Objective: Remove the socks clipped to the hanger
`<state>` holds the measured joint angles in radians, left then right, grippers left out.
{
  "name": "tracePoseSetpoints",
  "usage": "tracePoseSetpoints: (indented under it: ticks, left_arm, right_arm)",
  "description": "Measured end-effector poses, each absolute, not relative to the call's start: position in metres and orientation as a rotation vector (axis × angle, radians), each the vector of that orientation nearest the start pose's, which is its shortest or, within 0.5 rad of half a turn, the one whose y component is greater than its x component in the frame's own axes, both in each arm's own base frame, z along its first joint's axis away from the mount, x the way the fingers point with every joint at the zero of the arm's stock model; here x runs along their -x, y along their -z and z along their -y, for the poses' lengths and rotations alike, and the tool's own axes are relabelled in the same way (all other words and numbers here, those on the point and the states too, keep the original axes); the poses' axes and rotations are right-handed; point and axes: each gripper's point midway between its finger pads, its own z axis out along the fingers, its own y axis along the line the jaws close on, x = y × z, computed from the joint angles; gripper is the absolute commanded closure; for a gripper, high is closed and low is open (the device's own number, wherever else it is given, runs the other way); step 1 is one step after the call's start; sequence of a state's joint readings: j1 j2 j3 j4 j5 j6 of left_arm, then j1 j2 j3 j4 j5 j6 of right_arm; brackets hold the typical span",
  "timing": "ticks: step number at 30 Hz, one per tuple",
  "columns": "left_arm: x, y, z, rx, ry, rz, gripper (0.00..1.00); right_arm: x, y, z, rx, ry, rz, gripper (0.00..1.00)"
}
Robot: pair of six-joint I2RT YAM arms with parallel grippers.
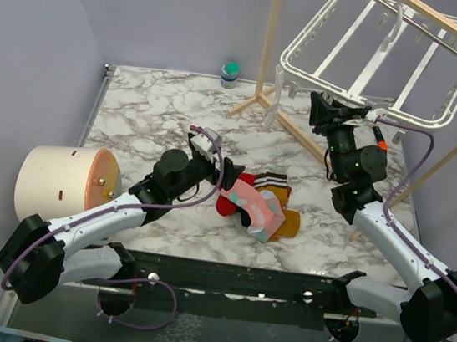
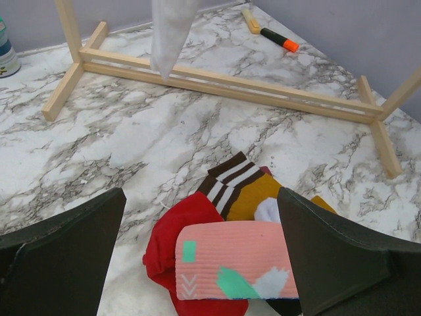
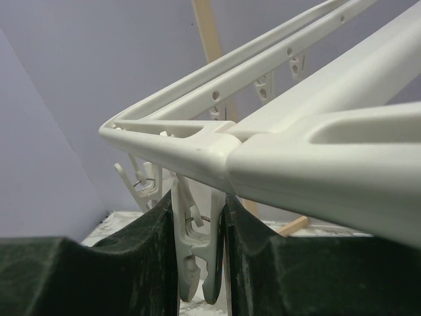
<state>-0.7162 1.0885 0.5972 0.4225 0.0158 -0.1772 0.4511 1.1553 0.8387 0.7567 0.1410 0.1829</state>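
Several socks lie in a pile on the marble table: a pink sock with teal marks [image 1: 253, 206] [image 2: 237, 263] on top, a red one [image 2: 174, 230], a maroon-and-white striped one [image 2: 227, 181] and a mustard one [image 2: 263, 194]. My left gripper [image 1: 216, 169] [image 2: 200, 217] is open and empty, just left of and above the pile. The white hanger [image 1: 378, 56] [image 3: 316, 164] hangs tilted from the wooden rack. My right gripper [image 1: 325, 108] [image 3: 200, 217] is shut on a white clip [image 3: 197, 243] at the hanger's near-left corner. A pale sock [image 2: 170, 29] [image 1: 273, 99] hangs down beside it.
The wooden rack stand [image 1: 270, 50] has its foot bars [image 2: 217, 82] on the table behind the pile. An orange marker [image 2: 279, 39] lies at the back right. A teal-capped bottle [image 1: 229, 73] stands at the back. A beige drum [image 1: 58, 182] lies at the left.
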Motion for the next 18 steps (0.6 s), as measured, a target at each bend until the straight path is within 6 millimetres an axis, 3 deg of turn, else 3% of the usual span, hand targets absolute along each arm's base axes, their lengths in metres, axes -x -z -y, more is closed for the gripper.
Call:
tracePoseSetpoints:
  ticks: [9, 18]
  left_arm:
    - [-0.299, -0.221, 0.261, -0.440, 0.675, -1.620, 0.01]
    - [-0.356, -0.211, 0.274, -0.435, 0.644, -1.643, 0.01]
  right_arm:
    - [-0.374, -0.405, -0.163, 0.029, -0.485, -1.149, 0.98]
    - [-0.374, -0.404, -0.164, 0.039, -0.490, -1.152, 0.98]
